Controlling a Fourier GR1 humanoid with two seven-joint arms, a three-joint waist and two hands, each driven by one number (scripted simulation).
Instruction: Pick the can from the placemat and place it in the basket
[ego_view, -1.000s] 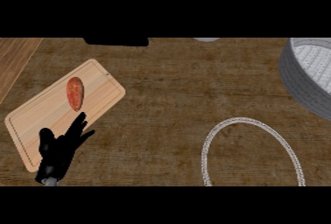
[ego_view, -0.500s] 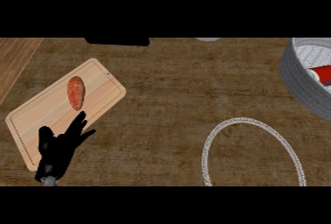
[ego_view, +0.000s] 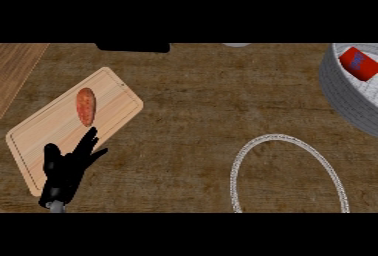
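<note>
Only the left hand (ego_view: 68, 167) is seen in the head view, low at the left, with its fingers straight and spread apart, nothing being held; it lies over the lower end of a wooden cutting board (ego_view: 52, 131). The right hand is not shown anywhere. The red can (ego_view: 358, 63) is found inside the grey basket (ego_view: 341, 95) at the upper right edge, lying on its side on the basket's pale floor, its long axis tilted from upper left to lower right, with a bluish label turned upward; part of it is cut off by the frame. An orange-red oblong vegetable, perhaps a sweet potato (ego_view: 86, 106), is laid on the board, its length running almost straight up and down, just beyond the fingertips and not touched by them. A round placemat (ego_view: 244, 155), marked by a pale braided rim, is set on the brown wooden counter (ego_view: 199, 100) at the lower right, well apart from the hand and below the basket. A dark object (ego_view: 133, 47) is partly visible at the top edge
</note>
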